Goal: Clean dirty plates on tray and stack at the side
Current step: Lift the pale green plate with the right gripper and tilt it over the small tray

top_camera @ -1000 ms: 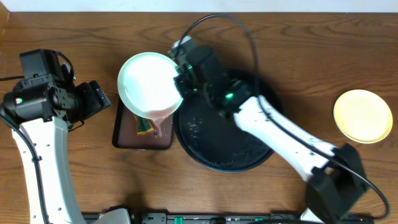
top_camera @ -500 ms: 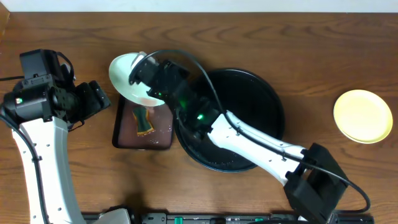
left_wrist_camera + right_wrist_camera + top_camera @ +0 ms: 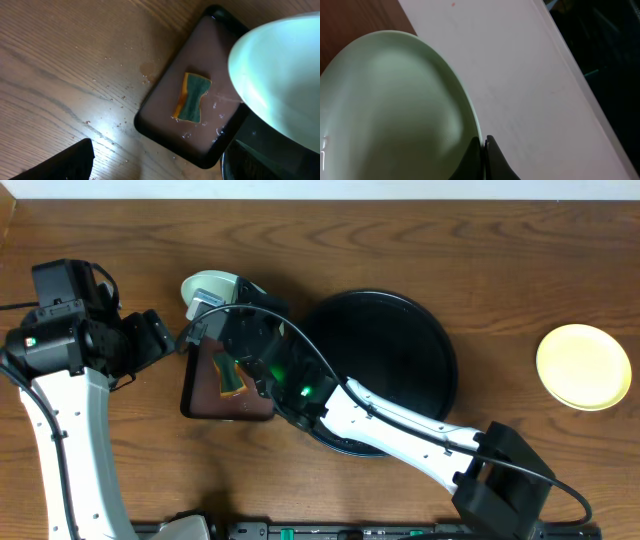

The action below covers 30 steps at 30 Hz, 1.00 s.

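Observation:
My right gripper [image 3: 224, 306] is shut on the rim of a pale mint plate [image 3: 208, 284], holding it steeply tilted over the far end of the brown rectangular tray [image 3: 200, 392]. In the right wrist view both fingertips [image 3: 476, 152] pinch the plate [image 3: 395, 110] at its edge. The left wrist view shows the plate [image 3: 280, 80] with a thin trickle of water running off it. The round black tray [image 3: 400, 310] holds no plate. A pale yellow plate [image 3: 583, 366] lies at the far right. My left gripper [image 3: 158, 340] stands open, left of the brown tray.
A yellow-and-green sponge [image 3: 192, 97] lies in shallow water in the brown tray [image 3: 165, 107]. Water drops spot the wood beside it. My right arm [image 3: 400, 420] stretches across the black tray's near half. One dark left finger [image 3: 62, 162] shows at the lower left.
My right arm has swung the mint plate slightly left and tipped it further, to nearly on edge over the brown tray. The left arm has stayed still.

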Tool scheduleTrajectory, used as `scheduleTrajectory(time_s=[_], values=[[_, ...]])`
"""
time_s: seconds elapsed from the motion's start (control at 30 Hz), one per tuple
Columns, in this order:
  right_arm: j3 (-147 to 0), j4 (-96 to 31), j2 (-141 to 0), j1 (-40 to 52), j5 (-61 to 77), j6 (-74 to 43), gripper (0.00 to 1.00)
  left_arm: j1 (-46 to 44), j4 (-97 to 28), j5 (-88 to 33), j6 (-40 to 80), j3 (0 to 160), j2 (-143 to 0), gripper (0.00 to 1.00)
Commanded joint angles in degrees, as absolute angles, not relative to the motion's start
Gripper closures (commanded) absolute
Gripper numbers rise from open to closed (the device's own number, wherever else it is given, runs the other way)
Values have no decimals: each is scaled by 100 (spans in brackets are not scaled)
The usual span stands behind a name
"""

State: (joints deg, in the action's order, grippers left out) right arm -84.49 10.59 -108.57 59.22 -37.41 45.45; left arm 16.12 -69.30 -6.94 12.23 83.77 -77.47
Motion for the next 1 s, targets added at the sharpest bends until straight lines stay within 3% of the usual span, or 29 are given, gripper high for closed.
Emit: scheduleTrajectory(time_s=[0.0, 0.4, 0.97], values=[[-8523, 1074, -10637, 5935, -4010, 4906, 99, 1638, -6960, -644, 1271, 8429, -7710, 14], [-8523, 987, -10637, 6034, -4029, 6364, 99, 1638, -6960, -644, 1271, 8429, -7710, 14], [-8523, 1057, -10637, 6215, -4117, 6611, 99, 1638, -6960, -644, 1271, 8429, -7710, 14]])
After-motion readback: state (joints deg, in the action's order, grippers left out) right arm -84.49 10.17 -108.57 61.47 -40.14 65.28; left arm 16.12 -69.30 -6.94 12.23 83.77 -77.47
